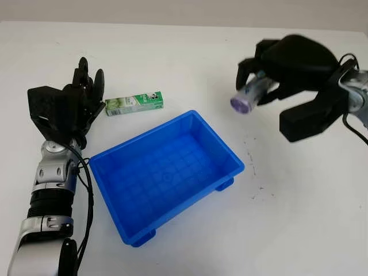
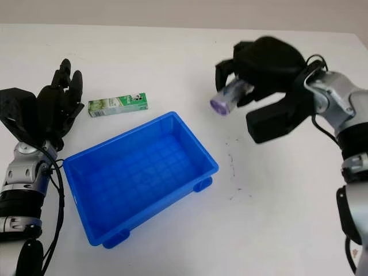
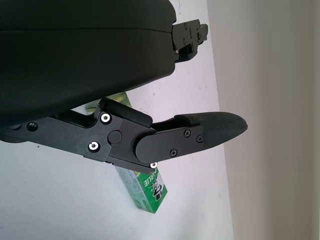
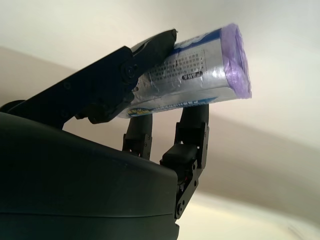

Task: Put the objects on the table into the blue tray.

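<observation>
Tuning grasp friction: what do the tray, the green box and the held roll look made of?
Blue tray: moulded plastic, slightly glossy, with a gridded floor.
Green box: printed cardboard, going by its sharp folded edges; lies by the open left robot hand.
Roll in the right robot hand: shiny wrinkled film wrap, purple end; probably rolled plastic bags.

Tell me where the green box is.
The green box lies on the table, just beyond the blue tray's far-left rim, beside the open left hand.

"How many things do you count over there?"

"One blue tray (image 1: 140,233), one green carton (image 1: 134,103), one purple-ended roll in a clear wrapper (image 1: 248,96)."

"And the robot?"

"Two black hands: a left hand (image 1: 80,98) and a right hand (image 1: 270,72). One white tabletop (image 1: 299,218) under it all."
</observation>
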`<state>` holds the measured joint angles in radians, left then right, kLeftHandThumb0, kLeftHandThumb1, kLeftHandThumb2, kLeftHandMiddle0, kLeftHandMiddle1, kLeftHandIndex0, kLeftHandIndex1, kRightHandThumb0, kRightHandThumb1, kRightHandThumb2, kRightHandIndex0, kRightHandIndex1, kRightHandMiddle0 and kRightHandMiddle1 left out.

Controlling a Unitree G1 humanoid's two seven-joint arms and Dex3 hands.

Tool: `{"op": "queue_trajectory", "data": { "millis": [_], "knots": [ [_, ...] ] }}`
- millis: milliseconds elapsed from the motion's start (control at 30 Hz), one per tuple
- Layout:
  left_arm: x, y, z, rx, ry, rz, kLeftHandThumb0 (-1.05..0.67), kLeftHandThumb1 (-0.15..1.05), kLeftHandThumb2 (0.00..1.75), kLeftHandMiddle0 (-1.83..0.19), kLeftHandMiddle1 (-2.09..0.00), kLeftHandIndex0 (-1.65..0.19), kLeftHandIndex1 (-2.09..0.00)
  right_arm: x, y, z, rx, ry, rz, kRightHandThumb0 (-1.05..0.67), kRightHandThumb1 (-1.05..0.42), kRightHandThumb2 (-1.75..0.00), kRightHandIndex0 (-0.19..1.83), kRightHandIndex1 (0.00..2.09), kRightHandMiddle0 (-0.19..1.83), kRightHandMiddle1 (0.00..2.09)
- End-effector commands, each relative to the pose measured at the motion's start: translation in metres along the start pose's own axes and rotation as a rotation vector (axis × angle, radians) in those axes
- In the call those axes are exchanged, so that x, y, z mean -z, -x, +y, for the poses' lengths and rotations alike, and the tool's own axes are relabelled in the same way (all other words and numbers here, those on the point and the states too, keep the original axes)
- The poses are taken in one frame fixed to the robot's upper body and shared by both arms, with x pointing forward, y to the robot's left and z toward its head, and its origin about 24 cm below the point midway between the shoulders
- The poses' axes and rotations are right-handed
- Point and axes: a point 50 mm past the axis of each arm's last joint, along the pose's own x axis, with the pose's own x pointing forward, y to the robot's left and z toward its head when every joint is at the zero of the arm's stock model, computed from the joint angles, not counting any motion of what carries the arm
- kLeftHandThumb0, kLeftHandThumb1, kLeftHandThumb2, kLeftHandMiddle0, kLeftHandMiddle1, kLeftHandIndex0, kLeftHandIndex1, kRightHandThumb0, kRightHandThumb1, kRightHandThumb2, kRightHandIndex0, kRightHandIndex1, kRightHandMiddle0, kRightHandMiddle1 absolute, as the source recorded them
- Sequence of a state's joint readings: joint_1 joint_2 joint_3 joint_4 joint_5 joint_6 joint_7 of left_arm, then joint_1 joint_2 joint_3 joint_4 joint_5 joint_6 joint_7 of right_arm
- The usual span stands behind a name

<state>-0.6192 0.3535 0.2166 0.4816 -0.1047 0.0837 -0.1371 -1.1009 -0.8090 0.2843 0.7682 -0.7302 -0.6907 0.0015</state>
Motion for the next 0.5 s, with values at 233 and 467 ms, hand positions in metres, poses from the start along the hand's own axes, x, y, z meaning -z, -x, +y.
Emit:
{"op": "queue_trajectory", "data": {
  "millis": [233, 467],
  "knots": [
    [-0.002, -0.001, 0.001, -0.006, -0.006, -0.007, -0.74, 1.05, 0.60, 0.18, -0.05, 0.18, -0.05, -0.066, -0.015, -0.049, 0.267, -0.194, -0.327, -0.20, -0.72, -0.04, 0.87, 1.07, 0.83, 1.08],
    [-0.002, -0.001, 0.001, -0.011, -0.001, -0.009, -0.74, 1.05, 0.59, 0.19, -0.05, 0.18, -0.05, -0.103, -0.014, -0.061, 0.207, -0.400, -0.461, -0.18, -0.73, -0.04, 0.90, 1.01, 0.81, 1.19]
  ]
}}
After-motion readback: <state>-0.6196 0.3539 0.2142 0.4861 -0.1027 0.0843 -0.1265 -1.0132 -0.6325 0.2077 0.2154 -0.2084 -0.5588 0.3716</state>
